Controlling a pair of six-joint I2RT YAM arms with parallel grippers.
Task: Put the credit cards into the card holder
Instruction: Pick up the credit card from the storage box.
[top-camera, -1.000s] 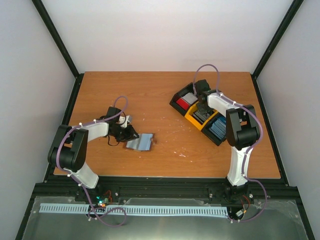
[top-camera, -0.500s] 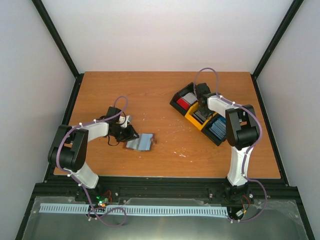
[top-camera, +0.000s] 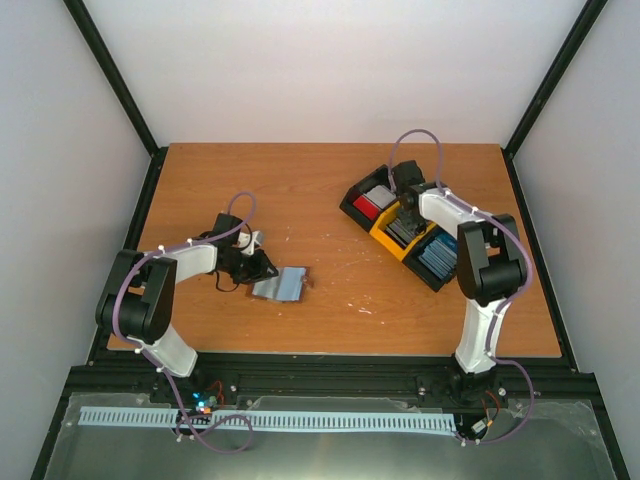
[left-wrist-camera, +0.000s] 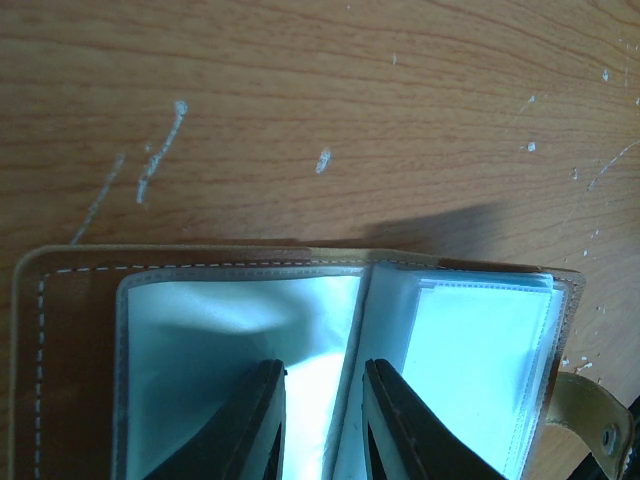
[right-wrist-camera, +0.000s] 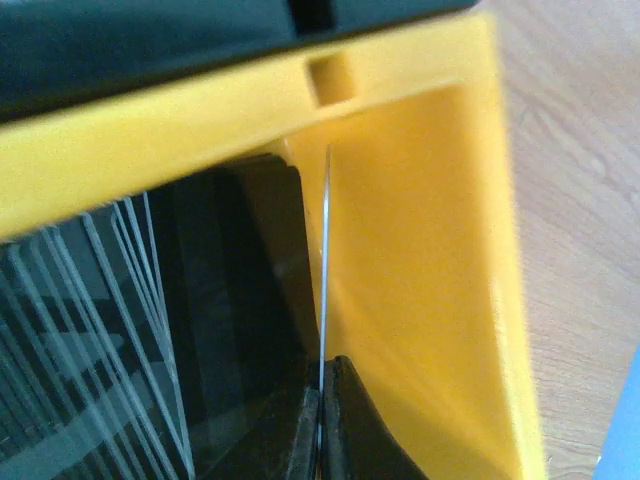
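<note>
Credit card (right-wrist-camera: 325, 250), seen edge-on as a thin pale line, pinched upright by the pressed-together jaws of the right gripper (right-wrist-camera: 322, 405) inside the yellow middle compartment of the tray (top-camera: 380, 236), just beside a stack of dark cards (right-wrist-camera: 230, 300). The end compartments hold red-and-white cards (top-camera: 372, 203) and blue cards (top-camera: 438, 256). The card holder (top-camera: 285, 284) lies open, pale inside up, on the surface (top-camera: 300, 190), well apart to the left. The left gripper (left-wrist-camera: 320, 375) rests on it, jaws slightly spread astride the fold of clear sleeves; whether they pinch it cannot be told.
</note>
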